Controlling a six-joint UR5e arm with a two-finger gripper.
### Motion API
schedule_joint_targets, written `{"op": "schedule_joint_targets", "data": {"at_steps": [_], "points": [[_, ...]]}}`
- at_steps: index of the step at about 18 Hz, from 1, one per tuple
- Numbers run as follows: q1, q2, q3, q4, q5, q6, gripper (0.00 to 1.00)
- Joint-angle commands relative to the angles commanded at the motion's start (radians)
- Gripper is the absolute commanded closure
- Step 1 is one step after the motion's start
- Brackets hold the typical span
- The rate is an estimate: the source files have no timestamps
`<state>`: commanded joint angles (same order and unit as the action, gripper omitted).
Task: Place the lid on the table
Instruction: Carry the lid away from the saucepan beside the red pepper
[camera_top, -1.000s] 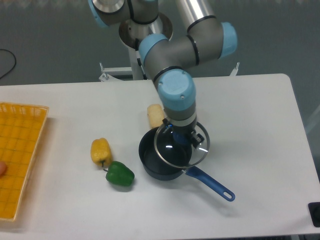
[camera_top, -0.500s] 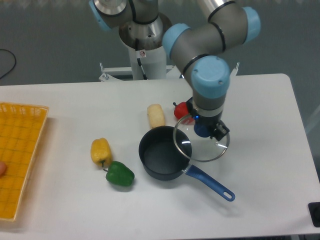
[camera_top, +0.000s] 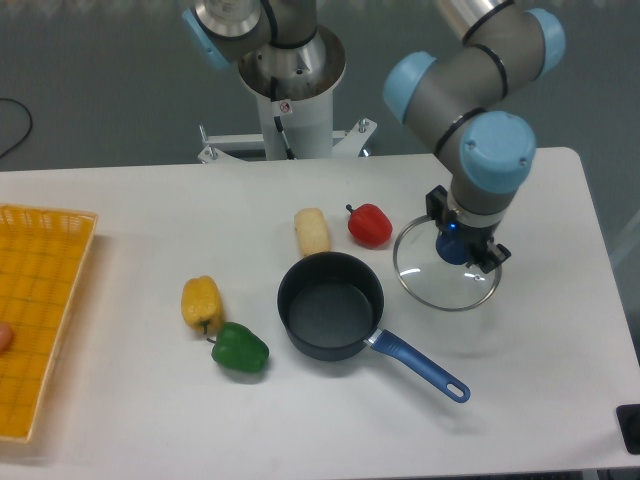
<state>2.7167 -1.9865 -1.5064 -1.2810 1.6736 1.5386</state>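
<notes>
The large white flat tabletop (camera_top: 540, 400) fills most of the scene, rounded at its right corners. Over its right half reaches the grey and light-blue robot arm (camera_top: 470, 80), coming from a metal base post at the back edge, elbow high at the top right, then bending down so that the wrist points straight at the table. At the far left edge lies the yellow mesh tray (camera_top: 35, 310), only partly in view.

Near the middle sits the dark saucepan with a blue handle (camera_top: 330, 318), open and uncovered, its handle pointing toward the front right. To its right, well clear of the pan's rim, is the round clear glass lid with a metal rim and blue knob (camera_top: 446, 272). It hangs roughly level under the wrist; whether its rim touches the table I cannot tell. The two-finger gripper (camera_top: 457, 243) is clamped on the blue knob, black fingers on either side of it.

Among the smaller things, a green bell pepper (camera_top: 240, 348) lies left of the pan, touching or just beside a yellow bell pepper (camera_top: 201, 302). A red bell pepper (camera_top: 369, 224) sits behind the pan, just left of the lid, and a pale yellow corn cob (camera_top: 312, 231) lies beside it.
</notes>
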Motion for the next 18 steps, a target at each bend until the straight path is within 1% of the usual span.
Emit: {"op": "schedule_joint_targets", "data": {"at_steps": [7, 12, 18], "points": [[0.017, -0.044, -0.026, 0.117, 0.003, -0.011, 0.51], [0.020, -0.061, -0.026, 0.120, 0.009, -0.011, 0.54], [0.020, -0.089, -0.029, 0.120, 0.012, -0.012, 0.54]]}}
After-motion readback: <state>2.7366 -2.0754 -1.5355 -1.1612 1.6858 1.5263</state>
